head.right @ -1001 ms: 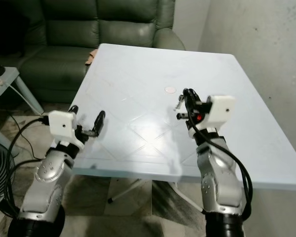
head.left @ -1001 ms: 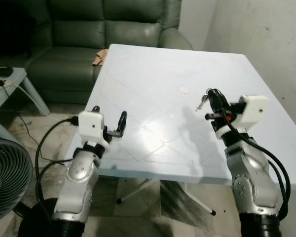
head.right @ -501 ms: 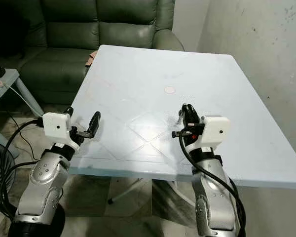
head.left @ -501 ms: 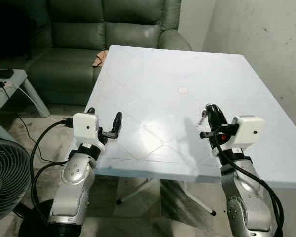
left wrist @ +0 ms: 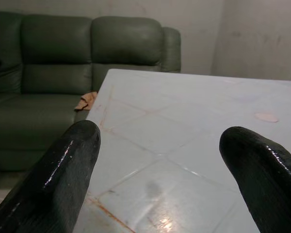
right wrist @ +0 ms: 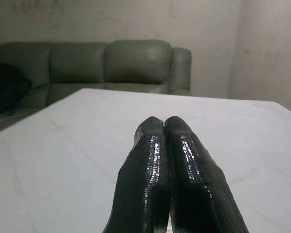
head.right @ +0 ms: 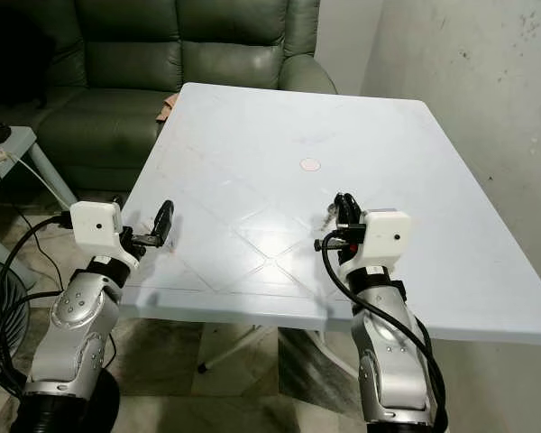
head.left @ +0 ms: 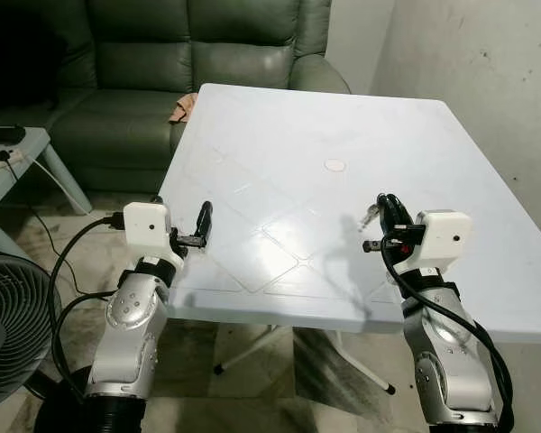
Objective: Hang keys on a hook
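Note:
My right gripper (head.left: pixel 385 202) hovers low over the front right part of the white table (head.left: pixel 288 135). Its fingers (right wrist: pixel 164 145) are pressed shut. A small silver key (head.left: pixel 369 215) sticks out beside the fingertips, held in them. My left gripper (left wrist: pixel 160 145) is open with nothing between its fingers. It is at the table's front left edge, with one black finger (head.left: pixel 203 220) over the tabletop.
A small round white disc (head.left: pixel 334 165) lies mid-table. A green sofa (head.left: pixel 198 54) with a tan cloth (head.left: pixel 182 106) stands behind the table. A low side table (head.left: pixel 9 153) and a fan (head.left: pixel 9 325) are on the left. A plaster wall (head.left: pixel 487 81) runs along the right.
My right gripper has drawn back toward me and sunk lower. The left one has shifted left to the table's edge. The right one stays shut with the key.

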